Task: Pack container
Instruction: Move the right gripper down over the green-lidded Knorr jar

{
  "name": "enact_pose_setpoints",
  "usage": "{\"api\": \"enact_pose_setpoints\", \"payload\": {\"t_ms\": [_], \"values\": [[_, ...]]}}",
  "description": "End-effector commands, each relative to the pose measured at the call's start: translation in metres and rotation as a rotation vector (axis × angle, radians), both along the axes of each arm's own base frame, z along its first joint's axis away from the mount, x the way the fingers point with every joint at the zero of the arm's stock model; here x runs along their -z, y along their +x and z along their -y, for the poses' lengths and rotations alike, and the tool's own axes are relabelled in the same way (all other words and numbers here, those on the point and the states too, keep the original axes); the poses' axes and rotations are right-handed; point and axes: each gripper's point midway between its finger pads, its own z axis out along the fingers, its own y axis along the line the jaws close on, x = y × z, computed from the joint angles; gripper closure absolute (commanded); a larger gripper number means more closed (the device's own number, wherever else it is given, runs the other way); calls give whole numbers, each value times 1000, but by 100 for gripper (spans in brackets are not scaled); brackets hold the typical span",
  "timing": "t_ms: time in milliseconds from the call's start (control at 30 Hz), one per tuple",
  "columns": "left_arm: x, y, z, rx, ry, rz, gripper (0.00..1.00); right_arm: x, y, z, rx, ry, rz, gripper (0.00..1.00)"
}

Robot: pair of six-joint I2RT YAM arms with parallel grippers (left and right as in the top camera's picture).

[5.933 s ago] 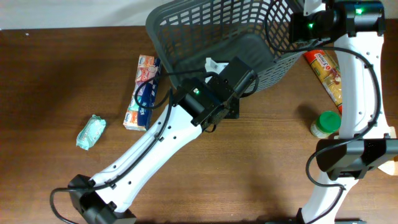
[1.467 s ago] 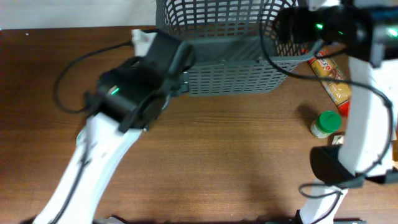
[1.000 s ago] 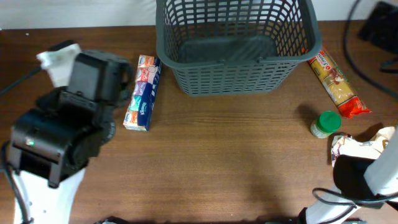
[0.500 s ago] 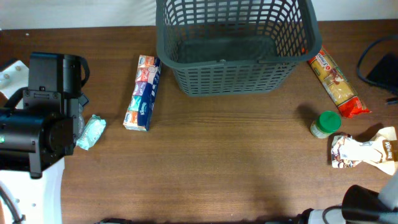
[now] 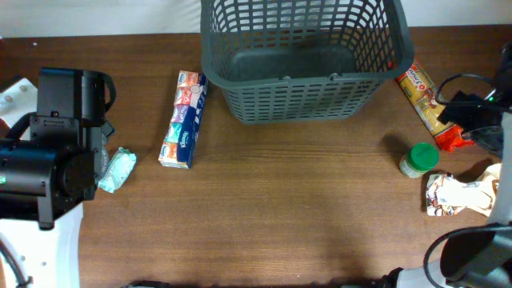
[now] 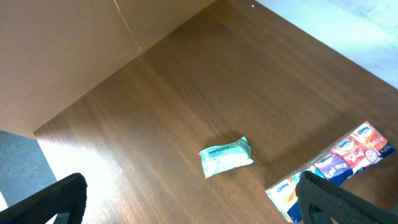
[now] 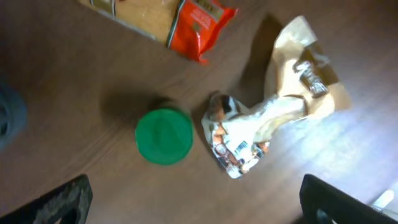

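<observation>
At the table's far edge stands the empty basket. The left gripper, spread wide and holding nothing, hovers over a green packet by the left edge. The right gripper, likewise spread, hovers over a jar. I think each should be centred well before closing.

Table: I read it as smooth brown wood grain, with sheen where light hits. Basket: matt dark grey plastic lattice. Green packet: soft wrinkled film. Jar lid: smooth green plastic. Pouch: crumpled, slightly glossy wrapper.
</observation>
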Motion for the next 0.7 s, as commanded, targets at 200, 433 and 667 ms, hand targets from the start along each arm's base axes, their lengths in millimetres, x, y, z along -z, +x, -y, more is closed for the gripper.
{"api": "enact_pose_setpoints", "payload": {"t_ms": [200, 433, 667], "values": [[-5, -4, -3, -16, 0, 24, 1, 69, 0, -13, 8, 145, -120, 1], [-5, -4, -3, -16, 0, 24, 1, 98, 8, -10, 13, 175, -192, 1], [-5, -4, -3, -16, 0, 24, 1, 113, 7, -11, 5, 191, -236, 1]]}}
